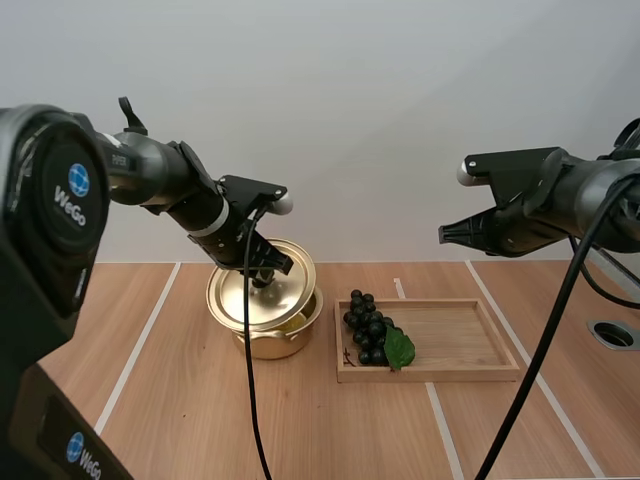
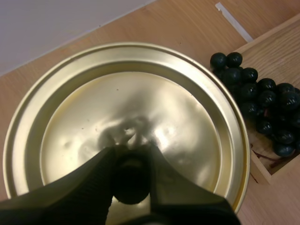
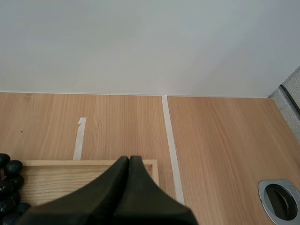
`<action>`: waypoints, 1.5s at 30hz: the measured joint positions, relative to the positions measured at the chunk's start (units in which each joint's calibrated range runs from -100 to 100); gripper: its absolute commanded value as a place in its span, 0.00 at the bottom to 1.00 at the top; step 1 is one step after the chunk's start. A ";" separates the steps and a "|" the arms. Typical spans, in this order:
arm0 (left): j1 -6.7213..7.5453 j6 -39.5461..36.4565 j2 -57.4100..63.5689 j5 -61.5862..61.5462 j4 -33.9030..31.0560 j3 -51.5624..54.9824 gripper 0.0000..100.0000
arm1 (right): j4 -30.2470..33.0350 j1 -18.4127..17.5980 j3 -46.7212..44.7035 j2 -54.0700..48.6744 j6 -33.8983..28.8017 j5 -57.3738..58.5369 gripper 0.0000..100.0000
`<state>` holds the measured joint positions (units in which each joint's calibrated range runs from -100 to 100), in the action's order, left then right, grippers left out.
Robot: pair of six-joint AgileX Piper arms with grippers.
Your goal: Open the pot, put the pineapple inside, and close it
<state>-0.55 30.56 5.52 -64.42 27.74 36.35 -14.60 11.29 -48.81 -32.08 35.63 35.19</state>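
Left tool (image 2: 131, 157) is pinching the lid (image 2: 140, 93) by its knob (image 2: 130, 183), bringing it back, tilted, to cover the pot (image 1: 278, 346) beneath; right tool (image 3: 129, 164), closed on nothing, is hovering above the tray (image 3: 89, 163).

Glossy gold metal lid (image 2: 140, 112) and pot (image 1: 275, 340); matt wooden tray (image 1: 460, 340); smooth wood-grain table (image 1: 200, 400).

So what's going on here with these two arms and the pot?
The left hand is pinching the knob of the gold lid and holds it tilted over the gold pot, whose opening shows at one side. The right hand is shut on nothing, up in the air near the right end of the wooden tray. A bunch of dark grapes lies untouched at the tray's left end.
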 measured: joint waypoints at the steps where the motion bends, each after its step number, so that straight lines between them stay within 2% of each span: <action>1: 0.00 0.10 -0.29 -0.06 -0.10 0.00 0.00 | 0.00 0.00 0.00 0.00 0.00 0.00 0.00; 22: 0.00 1.59 -5.06 2.57 -0.11 -0.13 0.00 | 0.00 0.00 0.00 0.00 0.00 -0.43 0.00; 30: 0.00 5.39 -5.32 2.22 4.72 -0.13 0.00 | 0.00 0.00 0.00 0.00 0.00 -0.43 0.00; 45: 0.00 6.31 -5.44 2.21 6.05 0.00 0.00 | 0.00 0.00 0.00 0.00 0.22 -0.43 0.00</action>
<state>-0.55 36.87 0.08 -62.21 33.79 36.35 -14.60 11.29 -48.81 -32.08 35.85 34.77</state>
